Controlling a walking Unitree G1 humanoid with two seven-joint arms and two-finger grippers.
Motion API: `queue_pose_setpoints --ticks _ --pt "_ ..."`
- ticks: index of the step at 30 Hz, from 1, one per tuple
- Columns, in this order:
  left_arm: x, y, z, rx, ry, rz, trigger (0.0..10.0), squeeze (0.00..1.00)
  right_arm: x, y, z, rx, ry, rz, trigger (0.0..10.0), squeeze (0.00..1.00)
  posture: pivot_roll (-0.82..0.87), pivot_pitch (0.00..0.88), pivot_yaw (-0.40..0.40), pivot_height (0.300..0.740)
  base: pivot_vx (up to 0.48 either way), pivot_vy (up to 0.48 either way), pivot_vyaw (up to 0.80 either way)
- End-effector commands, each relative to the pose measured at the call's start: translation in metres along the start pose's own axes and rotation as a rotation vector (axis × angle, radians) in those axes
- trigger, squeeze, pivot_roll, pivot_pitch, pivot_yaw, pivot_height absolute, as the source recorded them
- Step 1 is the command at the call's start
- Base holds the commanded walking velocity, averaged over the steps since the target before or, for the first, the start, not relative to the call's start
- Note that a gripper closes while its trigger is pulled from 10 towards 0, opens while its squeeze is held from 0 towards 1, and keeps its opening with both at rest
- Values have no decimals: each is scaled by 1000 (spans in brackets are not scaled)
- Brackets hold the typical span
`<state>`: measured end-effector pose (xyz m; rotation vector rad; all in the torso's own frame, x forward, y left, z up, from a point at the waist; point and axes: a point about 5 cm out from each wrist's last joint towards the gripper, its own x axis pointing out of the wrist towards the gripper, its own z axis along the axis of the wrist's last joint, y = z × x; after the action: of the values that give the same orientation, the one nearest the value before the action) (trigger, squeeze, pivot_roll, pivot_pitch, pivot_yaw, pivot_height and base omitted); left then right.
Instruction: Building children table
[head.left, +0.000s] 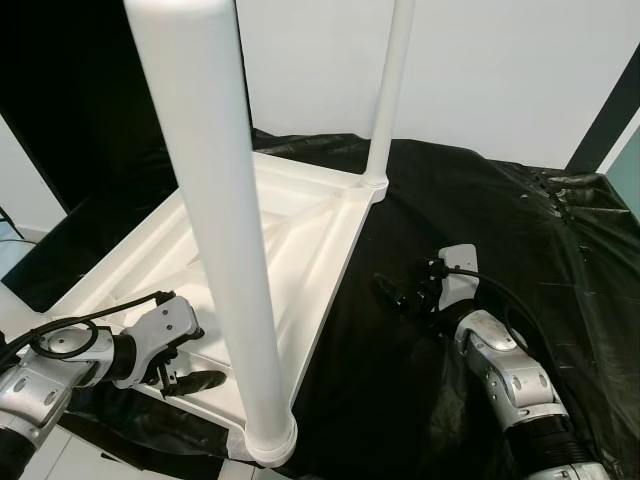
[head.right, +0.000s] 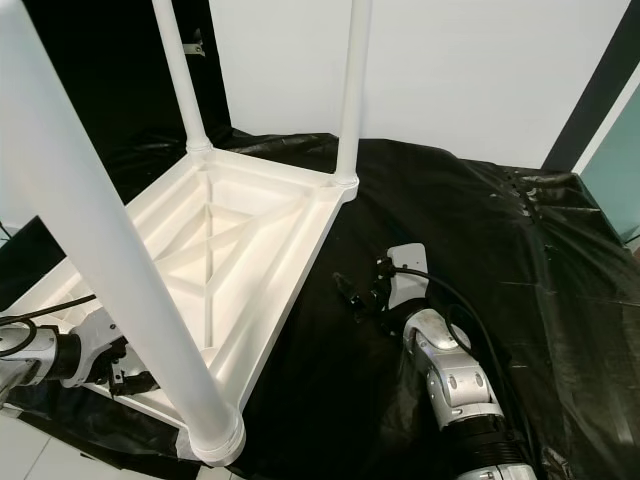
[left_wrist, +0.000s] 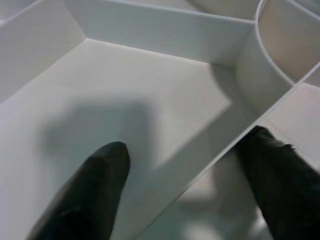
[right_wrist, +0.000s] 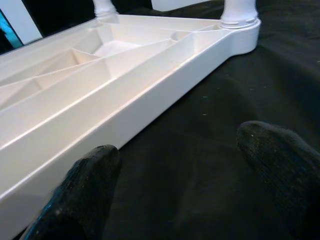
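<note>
Big black sheet (head.right: 480, 230) spread wide, with the white table top (head.right: 250, 250) lying upside down on its left part. Three white legs seen standing up from the corners: near leg (head.left: 215, 200), far right leg (head.right: 352, 90), far left leg (head.right: 180, 75). Ribs inside the underside made little boxes.

Left end effector (head.left: 190, 380) was at the near edge of the table top, just left of the near leg. Spread open, nothing held. In the left wrist view, one finger (left_wrist: 90, 190) sat over one box and the other finger (left_wrist: 280, 175) past a thin rib (left_wrist: 200, 150). Touching the rib or not, could not tell.

Right end effector (head.right: 350, 292) lay low on the black sheet, just beside the table top's right side rail (right_wrist: 125, 115), apart from it. Also spread open, nothing held. Lots of bare sheet to the right and behind it.
</note>
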<state>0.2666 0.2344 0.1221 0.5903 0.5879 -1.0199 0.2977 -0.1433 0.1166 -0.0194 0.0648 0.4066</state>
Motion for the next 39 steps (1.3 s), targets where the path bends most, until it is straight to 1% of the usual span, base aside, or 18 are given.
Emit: queue_pose_setpoints --ticks 1,4,7,13,15,16,19,20,21,22,25,26,31,32,33,34,37,39 --pt "-2 12 -4 -8 41 122 0 0 -3 -2 1 -6 -14 -20 10000 0 43 0 -15 740 0 0 0" --pt "7 18 4 -12 20 150 0 0 -3 0 4 22 -44 -46 10000 0 40 0 -17 740 0 0 0" --pt "13 22 10 -23 -1 162 0 0 -3 3 3 13 -50 -49 10000 0 35 0 -15 740 0 0 0" --pt "33 32 26 -50 -35 225 0 0 -6 8 1 14 -47 -47 10000 0 21 0 -14 740 0 0 0" --pt "38 34 30 -54 -50 246 0 0 -9 6 1 1 -52 -55 10000 0 17 0 -15 740 0 0 0" --pt "44 36 34 -56 -53 270 235 0 -13 3 1 8 -58 -78 10000 0 14 0 -15 740 0 0 0" --pt "53 39 39 -85 -65 335 0 0 -22 -6 3 -22 -86 -144 10000 0 6 0 -19 740 0 0 0" --pt "56 40 40 -77 -60 350 5882 0 -26 -9 3 -12 -98 -173 10000 0 3 0 -22 740 0 0 0" --pt "56 40 40 -77 -60 350 5882 0 -26 -9 3 -12 -98 -173 10000 0 3 0 -22 740 0 0 0" --pt "59 40 40 -77 -53 365 10000 0 -30 -12 4 0 -110 -203 10000 0 2 0 -23 740 0 0 0" --pt "63 41 41 -83 -52 391 10000 0 -45 -16 3 -19 -126 -260 10000 0 -4 0 -26 740 0 0 0" --pt "63 40 41 -106 -71 382 10000 1000 -56 -16 -2 -18 -115 -273 10000 0 -5 0 -29 740 0 0 0" --pt "59 39 43 -97 -116 388 10000 1000 -72 -12 -6 -33 -102 -266 10000 0 -12 0 -30 740 0 0 0" --pt "58 37 44 -100 -135 378 10000 200 -76 -10 -7 -36 -98 -253 10000 0 -13 0 -30 740 0 0 0" --pt "57 36 45 -103 -148 370 10000 200 -79 -8 -7 -36 -96 -244 10000 0 -13 0 -30 740 0 0 0" --pt "55 34 47 -85 -175 357 10000 0 -83 -4 -8 -50 -88 -213 10000 0 -17 0 -28 740 0 0 0" --pt "50 29 48 -67 -216 337 10000 0 -89 2 -9 -68 -75 -162 10000 0 -20 0 -24 740 0 0 0" --pt "38 24 52 -93 -312 321 10000 0 -100 9 -10 -90 -51 -55 10000 0 -21 0 -20 740 0 0 0"
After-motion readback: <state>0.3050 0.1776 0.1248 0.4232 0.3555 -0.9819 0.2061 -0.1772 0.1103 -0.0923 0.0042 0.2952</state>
